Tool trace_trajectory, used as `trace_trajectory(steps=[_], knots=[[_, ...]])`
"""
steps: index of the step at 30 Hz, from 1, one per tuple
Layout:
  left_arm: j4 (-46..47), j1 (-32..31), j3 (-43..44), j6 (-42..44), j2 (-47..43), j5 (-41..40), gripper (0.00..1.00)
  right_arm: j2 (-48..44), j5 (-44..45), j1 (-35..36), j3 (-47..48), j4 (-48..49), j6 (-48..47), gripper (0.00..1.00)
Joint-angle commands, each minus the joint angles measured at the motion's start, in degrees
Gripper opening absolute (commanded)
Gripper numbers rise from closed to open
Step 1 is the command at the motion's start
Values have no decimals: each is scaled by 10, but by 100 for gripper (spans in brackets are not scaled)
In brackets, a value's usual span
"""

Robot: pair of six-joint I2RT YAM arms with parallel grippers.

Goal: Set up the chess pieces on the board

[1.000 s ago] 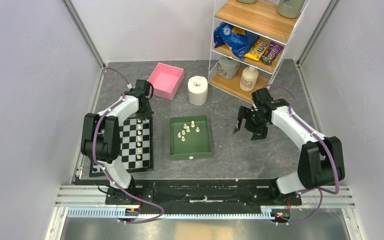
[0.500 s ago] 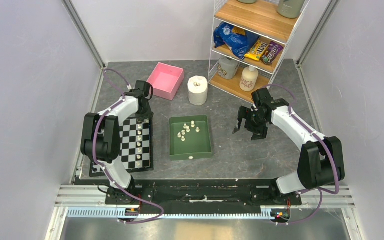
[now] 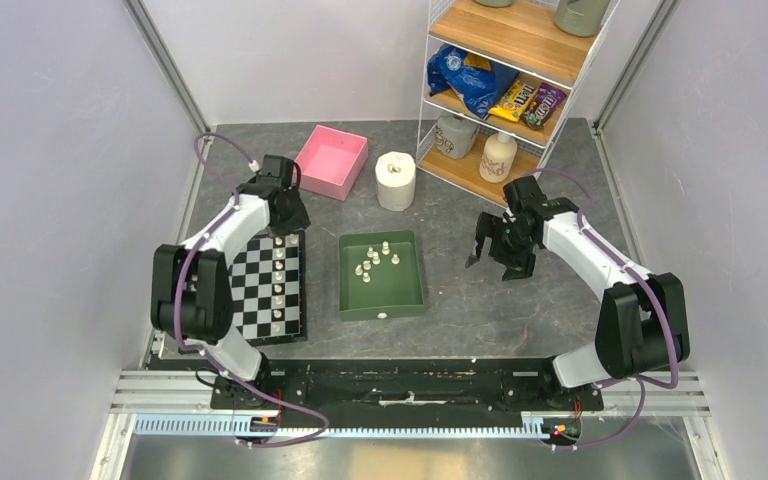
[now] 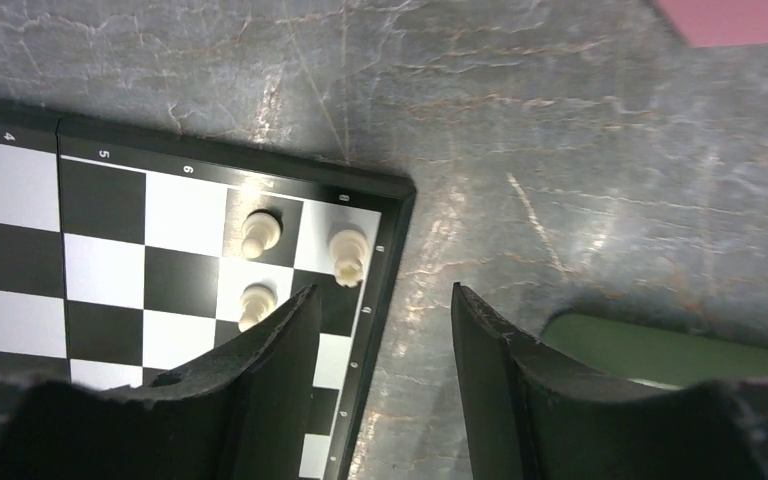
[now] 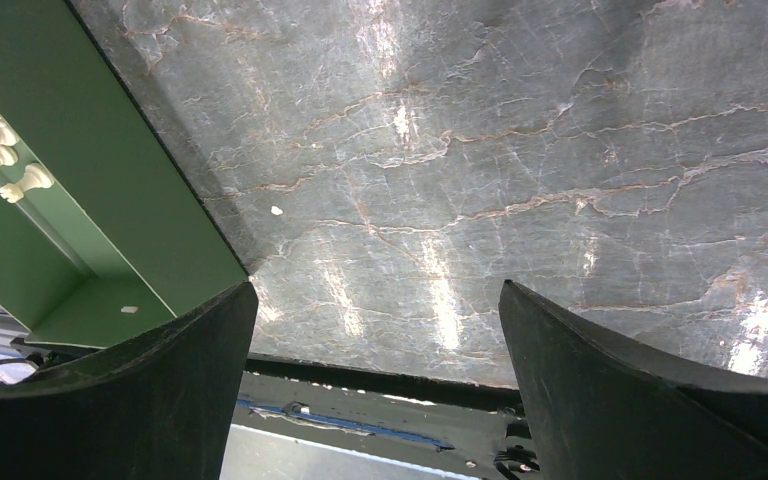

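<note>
Since a second ago the left claw (image 4: 382, 300) has lifted off the far corner of the board (image 4: 110, 200) and its fingers have spread. It now hangs released with nothing between them, and the left elbow has swung out toward the side wall. The right claw (image 5: 378, 300) has not shifted and is splayed wide and empty over bare table (image 5: 520, 150).

Ahead of the left claw's left finger, three chess pieces (image 4: 348, 255) stand upright on the corner squares. The nearest is just beside that finger, and I cannot tell whether it touches. The board's dark border runs into the gap between the fingers. Ahead and to the right of this claw the table lies open up to the pink box (image 4: 740, 15). The green tray (image 4: 650, 350) sits by its right finger. The tray's wall, with more pieces inside, lies left of the right claw.
</note>
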Motion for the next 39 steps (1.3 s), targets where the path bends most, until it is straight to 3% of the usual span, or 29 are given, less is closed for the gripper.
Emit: trace_trajectory(steps=[1,8,13,25,39], knots=[[11,2,1,7,-67,35,59,-16,1,-2,5,2,-1,99],[15,-9,-3,-6,-123,88,63,-25,3,-2,-2,3,-1,99],[15,-60,-4,-13,-132,83,63,-26,1,-3,-3,4,-3,99],[13,-222,33,-26,-56,47,59,-25,0,-3,-2,5,-2,99],[28,-262,66,-39,14,66,53,-18,-1,-2,3,6,-3,99]])
